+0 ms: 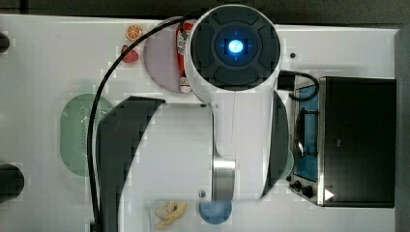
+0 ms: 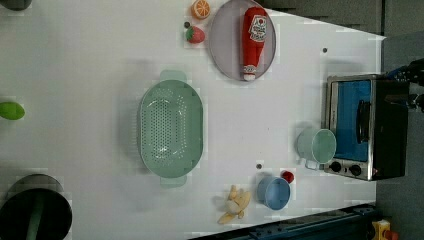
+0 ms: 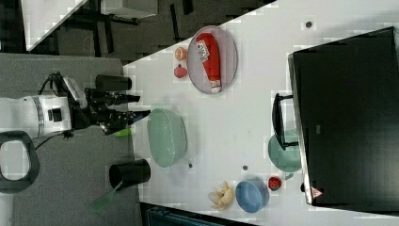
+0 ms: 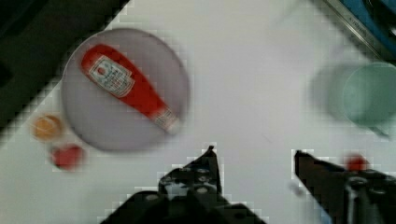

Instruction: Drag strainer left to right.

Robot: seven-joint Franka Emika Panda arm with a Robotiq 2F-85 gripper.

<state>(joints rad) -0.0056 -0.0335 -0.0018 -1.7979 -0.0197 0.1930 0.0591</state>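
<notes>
The claw [image 4: 254,161] is seen spread apart in the wrist view, with bare white tabletop [image 4: 243,93] showing between its two dark fingers and nothing pinched. In the top view the claw [image 3: 139,106] is held high over the middle of the tabletop, well apart from everything on it, with the strainer [image 3: 167,137] lying off to the left. The strainer [image 2: 170,129] is set mouth-up and flat on the tabletop, its long axis running up and down in the left view, so that a flat rim tab is offered at each end; since it is to be dragged rather than lifted, a hold on the rim or a tab is judged sufficient. No contact with the strainer has been made, so the task is judged not yet begun. Nearer to the claw than the strainer, a plate [image 3: 211,60] is placed with a ketchup bottle [image 3: 210,55] lying on its side within it, and an orange slice [image 2: 201,8] and a strawberry [image 2: 195,34] are set just beside the plate. To the right of the claw, a toaster oven [image 2: 365,127] is stood with a green mug [image 2: 317,146] just in front of it, and a blue bowl [image 2: 274,192] and a banana [image 2: 235,204] are grouped to one side. The stretch of tabletop between the strainer and the mug is left bare, which is judged to give the drag an unobstructed path.
</notes>
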